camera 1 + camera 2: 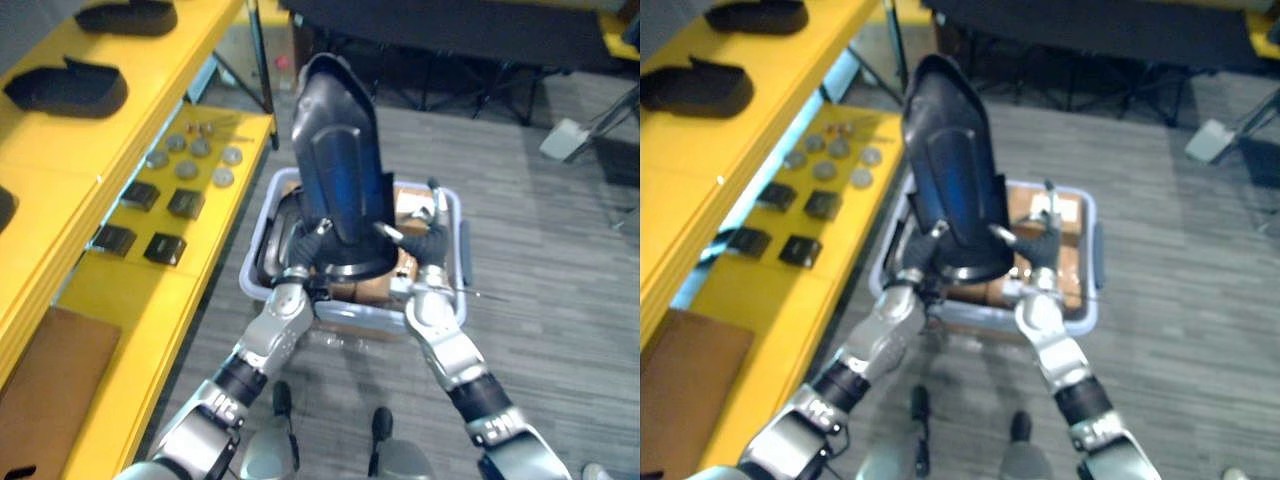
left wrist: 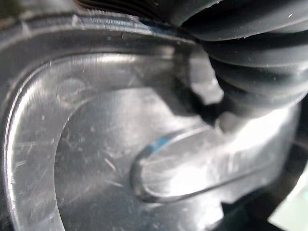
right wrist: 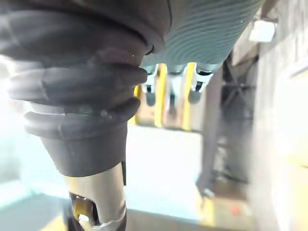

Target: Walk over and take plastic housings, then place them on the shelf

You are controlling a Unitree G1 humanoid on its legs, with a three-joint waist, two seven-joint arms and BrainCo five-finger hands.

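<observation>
Between my two hands, above the bin [image 1: 452, 215] on the floor: one dark plastic housing [image 1: 335, 170], the item to be shelved.

Attitude: long axis upright, top leaning slightly towards my left; wide base downward, level with my wrists.

Left hand [image 1: 300, 252]: against the base on its left flank. I cannot tell whether it is clasped or flat.

Right hand [image 1: 428, 243]: open beside the base on its right flank, fingers [image 3: 195, 91] straight, thumb laid over the front face. It is letting go, not pressing.

Shelf [image 1: 60, 190]: yellow, to my left and well apart from the load. My left hand is the nearer one. Three similar housings [image 1: 65, 88] lie flat on the top level; round discs [image 1: 190, 160] and small black boxes [image 1: 165, 205] sit on the lower level.

Judgement: the load is lifted and not yet placed. The coming move is leftward, and the upright axis will likely need tipping over to lie flat like its neighbours.
</observation>
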